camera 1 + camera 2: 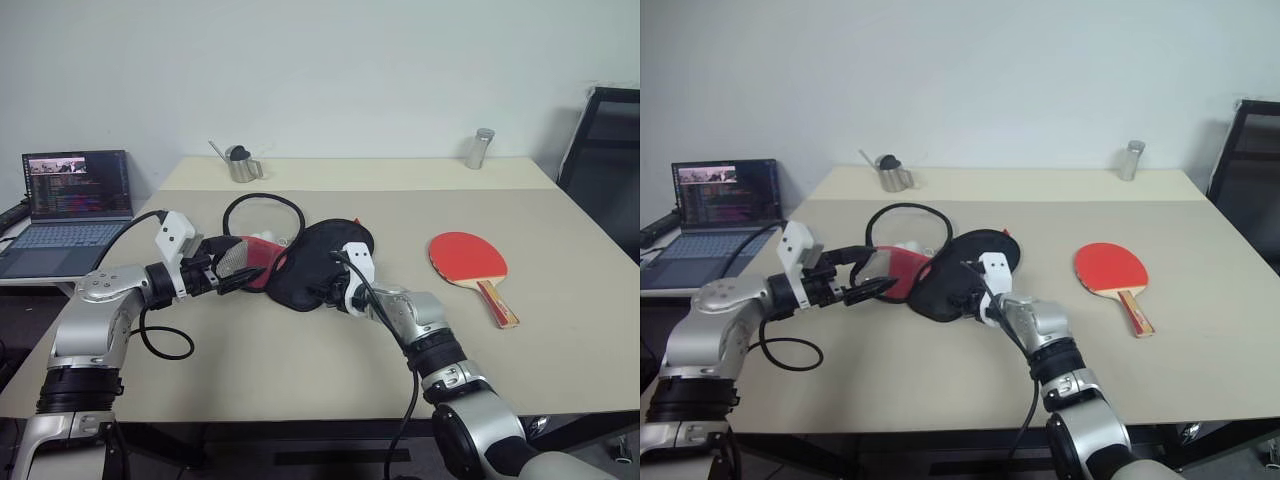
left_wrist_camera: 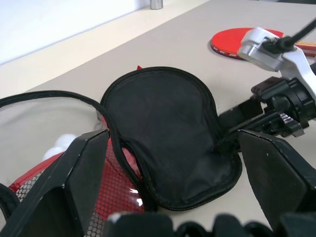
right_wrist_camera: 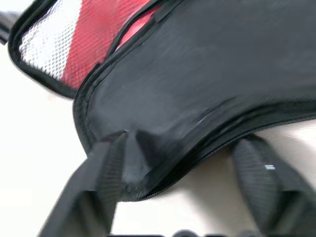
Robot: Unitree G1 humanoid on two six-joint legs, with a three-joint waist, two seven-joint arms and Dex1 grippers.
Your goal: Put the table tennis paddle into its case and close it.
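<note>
On the tabletop [image 1: 300, 350] the case [image 1: 318, 268] lay open, soft and floppy, best pinched at its zip rim. The stiff, light paddle [image 1: 468, 258] sat well apart. Left pincer [image 1: 236, 268] gaped wide; right pincer [image 1: 322, 293] straddled the rim, not clamped.

Beige table [image 1: 300, 370] carries the case [image 1: 315, 262], table tennis paddle [image 1: 468, 258], metal cup [image 1: 241, 166], metal canister [image 1: 480, 148]

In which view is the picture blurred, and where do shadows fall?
Right wrist view: soft, out of focus on the black fabric paddle-shaped case. Left eye view: even light, faint shadow beside the red-faced wooden-handled paddle. Left wrist view: sharp, case in focus.
</note>
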